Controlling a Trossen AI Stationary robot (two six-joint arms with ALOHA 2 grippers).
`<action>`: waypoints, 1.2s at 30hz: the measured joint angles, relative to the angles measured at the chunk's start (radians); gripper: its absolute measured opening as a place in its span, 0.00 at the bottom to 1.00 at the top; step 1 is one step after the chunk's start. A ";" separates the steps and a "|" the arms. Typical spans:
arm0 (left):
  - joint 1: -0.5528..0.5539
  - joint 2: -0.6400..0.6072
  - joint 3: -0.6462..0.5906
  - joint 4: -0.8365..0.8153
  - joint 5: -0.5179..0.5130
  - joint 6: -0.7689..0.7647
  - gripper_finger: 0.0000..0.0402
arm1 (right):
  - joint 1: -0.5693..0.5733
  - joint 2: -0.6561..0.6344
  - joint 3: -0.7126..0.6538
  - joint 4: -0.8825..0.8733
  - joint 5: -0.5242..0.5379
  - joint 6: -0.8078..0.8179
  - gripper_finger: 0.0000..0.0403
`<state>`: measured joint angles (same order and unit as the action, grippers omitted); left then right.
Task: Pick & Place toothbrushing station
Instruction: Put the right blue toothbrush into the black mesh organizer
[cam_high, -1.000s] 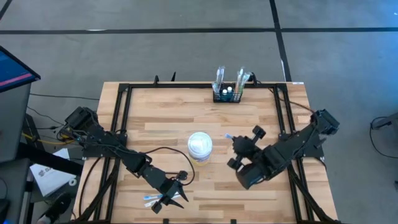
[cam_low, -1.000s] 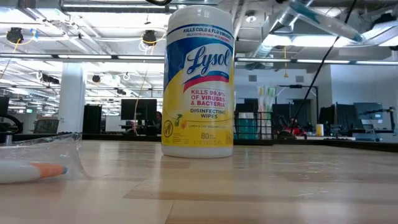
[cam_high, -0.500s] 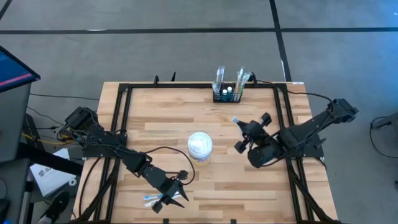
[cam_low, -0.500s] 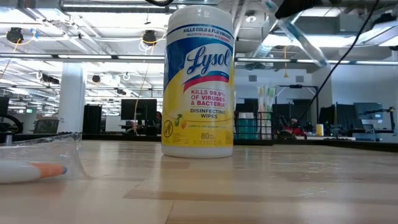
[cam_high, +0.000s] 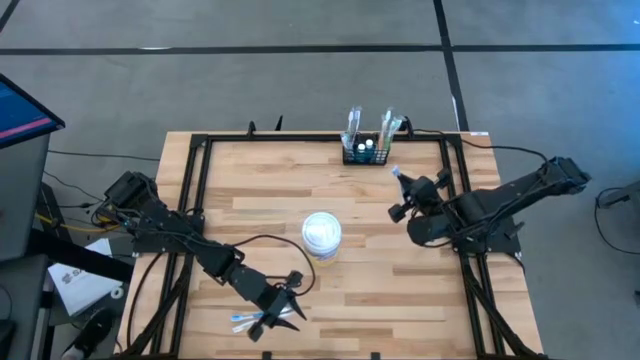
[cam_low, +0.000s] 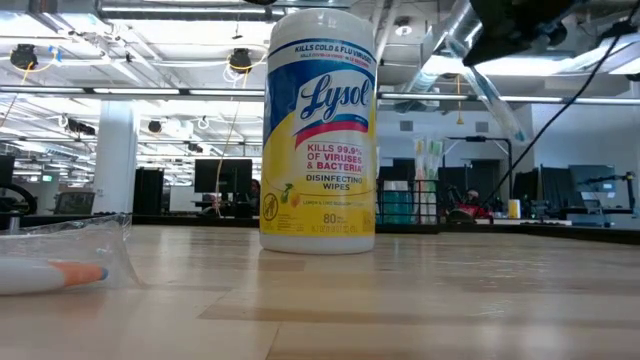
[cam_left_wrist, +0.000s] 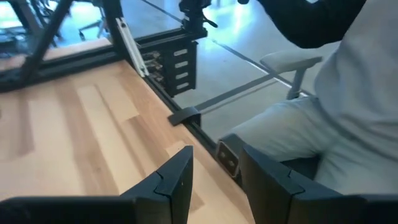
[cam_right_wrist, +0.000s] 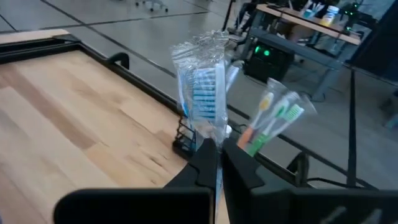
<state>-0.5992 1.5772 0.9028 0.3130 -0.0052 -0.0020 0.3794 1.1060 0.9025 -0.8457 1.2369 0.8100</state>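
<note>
The toothbrushing station (cam_high: 365, 152), a small black rack, stands at the table's far edge with several wrapped toothbrushes upright in its slots; it also shows in the right wrist view (cam_right_wrist: 188, 142) and the low view (cam_low: 412, 203). My right gripper (cam_high: 398, 178) hovers just near-right of it, shut on a wrapped blue-bristled toothbrush (cam_right_wrist: 202, 93). My left gripper (cam_high: 288, 310) is open above the table's near edge, beside wrapped toothbrushes (cam_high: 245, 322) lying flat on the wood. My right gripper pinches the wrapped toothbrush between its two fingers on the wrapper just below the bristle head (cam_right_wrist: 210, 135). The brush runs on past the fingertips, head end away from the gripper. It is lifted clear of the table and slants downward (cam_low: 492, 90).
A round white Lysol wipes tub (cam_high: 322, 234) stands upright mid-table. A black frame rail (cam_high: 455, 190) runs around the table's edges. A wrapped toothbrush (cam_low: 60, 268) lies near the front. A person's grey-clad leg (cam_left_wrist: 323, 124) shows beyond the table's edge in the left wrist view.
My right gripper has carried the wrapped toothbrush toward the table's far edge and the rack, turning as it went. The brush now slants more steeply downward. The gripper stays shut on it.
</note>
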 joint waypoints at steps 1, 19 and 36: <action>0.003 0.000 0.000 0.002 -0.013 0.012 0.32 | -0.008 -0.015 -0.020 0.030 -0.002 -0.021 0.00; 0.070 0.000 0.001 0.018 -0.017 0.028 0.32 | -0.378 -0.246 -0.381 0.974 -0.372 -0.770 0.00; 0.125 0.000 0.001 0.023 -0.017 0.024 0.32 | -0.711 -0.234 -0.446 1.212 -0.681 -0.873 0.00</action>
<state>-0.4744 1.5772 0.9035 0.3361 -0.0220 0.0218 -0.3315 0.8719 0.4561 0.3663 0.5559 -0.0633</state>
